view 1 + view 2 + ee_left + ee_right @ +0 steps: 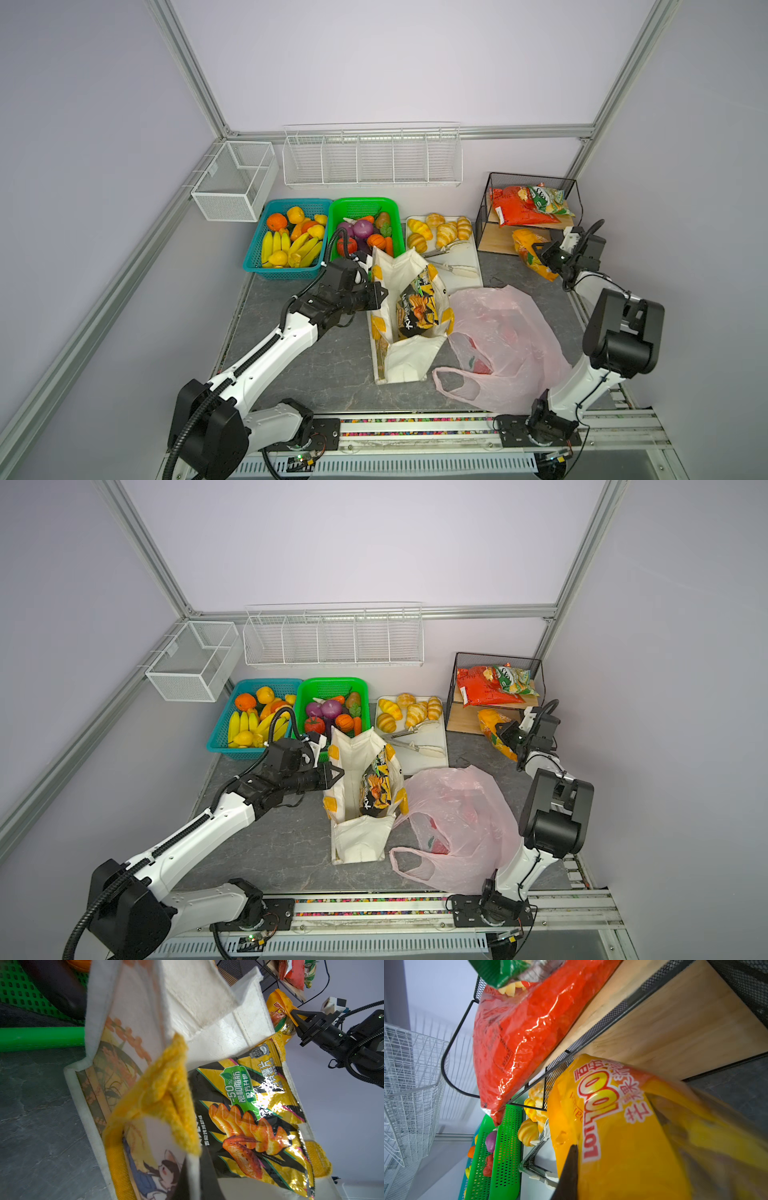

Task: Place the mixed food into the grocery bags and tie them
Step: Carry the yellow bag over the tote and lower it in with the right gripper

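Fingers (568, 1169) of your right gripper (539, 252) are pinched shut on the yellow snack packet (524, 240) at the far right beside the black shelf (484, 216), while your left gripper (383, 292) clamps the left rim of the cream tote (411, 357), mid-table.

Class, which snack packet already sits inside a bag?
The black-and-yellow packet, standing in the cream tote; the red packet, green packet and orange packet lie outside.

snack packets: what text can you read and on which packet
"-50%": black-and-yellow packet in the tote.
"饱和脂肪 配方升级": same packet, green badge.
"薯片": same packet.
"100": yellow packet.
"LOT": same packet.
Red packet and green packet: print too blurred to read.
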`<control>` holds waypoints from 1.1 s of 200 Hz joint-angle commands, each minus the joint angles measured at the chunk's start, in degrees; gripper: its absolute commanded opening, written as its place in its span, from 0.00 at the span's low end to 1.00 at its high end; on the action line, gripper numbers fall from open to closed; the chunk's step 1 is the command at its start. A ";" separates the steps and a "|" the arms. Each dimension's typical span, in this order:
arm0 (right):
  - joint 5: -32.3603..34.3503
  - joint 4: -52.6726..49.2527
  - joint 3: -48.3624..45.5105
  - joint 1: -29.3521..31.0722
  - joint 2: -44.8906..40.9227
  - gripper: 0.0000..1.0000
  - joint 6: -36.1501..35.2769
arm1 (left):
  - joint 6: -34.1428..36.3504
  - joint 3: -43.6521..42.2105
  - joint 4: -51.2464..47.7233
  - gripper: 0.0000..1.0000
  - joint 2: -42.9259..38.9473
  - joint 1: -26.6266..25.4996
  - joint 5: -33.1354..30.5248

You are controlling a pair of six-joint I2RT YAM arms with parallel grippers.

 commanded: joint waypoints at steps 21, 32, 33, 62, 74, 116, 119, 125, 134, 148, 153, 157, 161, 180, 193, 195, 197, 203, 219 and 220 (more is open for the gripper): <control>-2.97 -4.52 -5.56 2.69 -21.89 0.07 -1.18 | 0.69 -0.02 3.29 0.00 0.47 0.39 -1.16; -2.37 -8.14 -5.53 4.11 -25.79 0.07 -2.94 | 0.68 -0.15 3.40 0.00 0.45 0.39 -1.10; -2.24 -8.53 -5.56 4.25 -26.13 0.07 -3.16 | 0.67 -0.15 3.39 0.00 0.46 0.39 -1.10; -1.03 -18.09 -2.53 8.91 -35.76 0.07 -7.03 | 0.68 -0.19 3.77 0.00 0.42 0.39 -0.73; -1.88 -20.91 -0.56 11.12 -37.60 0.07 -7.94 | 0.67 -0.14 4.07 0.00 0.52 0.39 -0.69; -6.93 -32.12 9.85 23.92 -37.77 0.07 -14.46 | 0.93 -0.07 4.86 0.00 0.36 0.39 -0.55; -7.26 -32.99 11.04 25.36 -37.33 0.06 -15.11 | 0.98 0.00 4.89 0.00 0.37 0.39 -0.57; -7.63 -34.01 12.40 27.26 -36.70 0.07 -16.17 | 1.27 0.02 4.75 0.00 0.38 0.37 -0.47; -8.07 -36.04 14.63 30.59 -35.22 0.07 -18.21 | 1.52 0.27 4.41 0.00 0.53 0.39 -0.36; -8.59 -39.74 18.48 36.59 -32.57 0.07 -21.88 | 1.87 0.56 3.87 0.00 0.73 0.39 -0.38; -8.84 -40.99 19.82 38.28 -31.58 0.07 -23.23 | 1.90 0.60 3.67 0.00 0.73 0.37 -0.31; -9.30 -42.16 20.98 39.92 -30.68 0.07 -24.44 | 1.92 0.59 3.63 0.00 0.74 0.35 -0.14; -9.70 -42.64 21.66 40.84 -30.08 0.07 -25.03 | 1.89 0.58 3.57 0.00 0.81 0.35 0.08; -12.77 -45.86 25.60 46.34 -26.61 0.07 -28.96 | 1.73 0.18 3.64 0.00 0.80 0.67 1.34; -14.73 -47.94 27.45 49.09 -24.51 0.07 -31.54 | 1.33 -0.25 3.75 0.00 0.73 1.15 1.87; -15.11 -48.35 27.75 49.58 -24.14 0.07 -31.86 | 1.29 -0.35 3.82 0.00 0.73 1.18 1.99; -15.43 -48.67 27.98 49.90 -23.76 0.07 -32.29 | 1.29 -0.40 3.82 0.00 0.73 1.25 2.13; -16.10 -49.83 28.83 51.14 -22.68 0.07 -33.43 | 1.15 -0.65 3.98 0.00 0.64 1.45 2.35; -18.10 -54.54 31.44 54.08 -19.28 0.07 -38.59 | 0.81 -1.15 4.33 0.00 0.38 2.04 3.01; -18.23 -54.81 31.61 54.20 -19.05 0.07 -38.95 | 0.83 -1.13 4.34 0.00 0.38 2.05 3.06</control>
